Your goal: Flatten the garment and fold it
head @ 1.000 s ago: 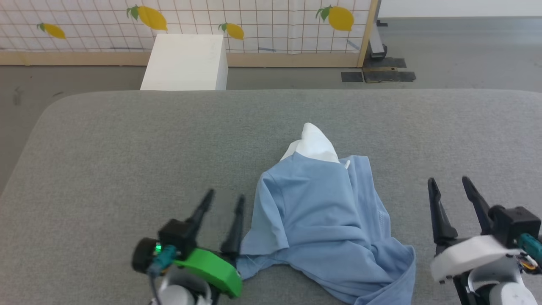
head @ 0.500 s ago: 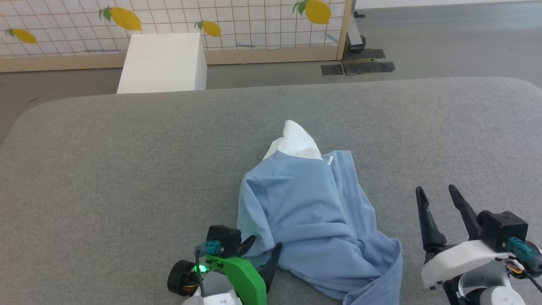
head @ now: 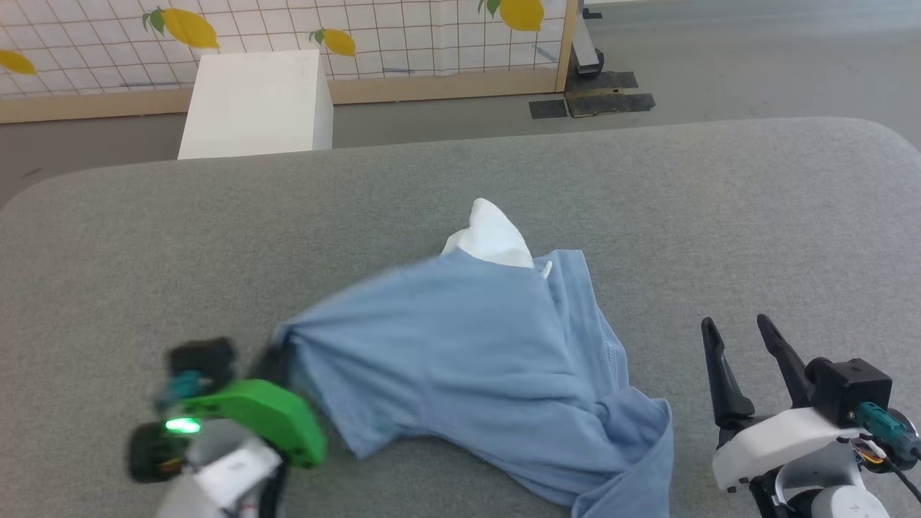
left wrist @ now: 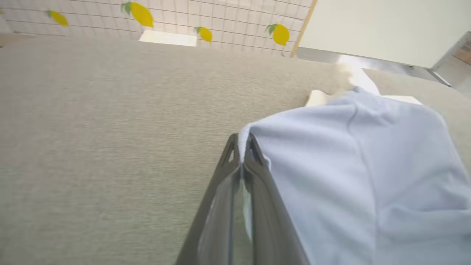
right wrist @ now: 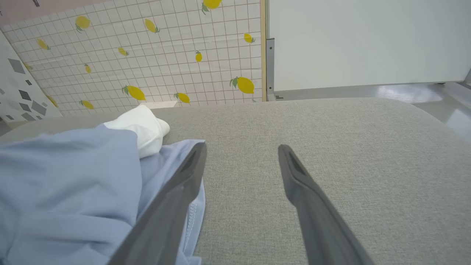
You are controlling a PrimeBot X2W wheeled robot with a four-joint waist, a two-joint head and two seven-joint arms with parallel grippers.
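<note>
The garment [head: 475,345], a light blue shirt with a white collar [head: 491,234], lies crumpled on the grey padded table, one side stretched out to the left. My left gripper [head: 277,352] is shut on the edge of that stretched part; the left wrist view shows the blue fabric [left wrist: 349,173] pinched between the closed fingertips [left wrist: 254,149]. My right gripper [head: 737,334] stands open just right of the garment, with nothing between its fingers [right wrist: 184,173]. In the right wrist view the garment [right wrist: 73,176] lies left of the open gripper [right wrist: 243,151].
The grey padded table [head: 216,237] spreads wide on all sides of the shirt. Beyond its far edge stands a white box [head: 252,104] on the floor, before a lemon-patterned partition [head: 403,29] with a wooden post.
My left gripper closed on the garment's left edge and pulled it out to the left, spreading the fabric. The head camera shifted a little. The right gripper stayed open in place.
</note>
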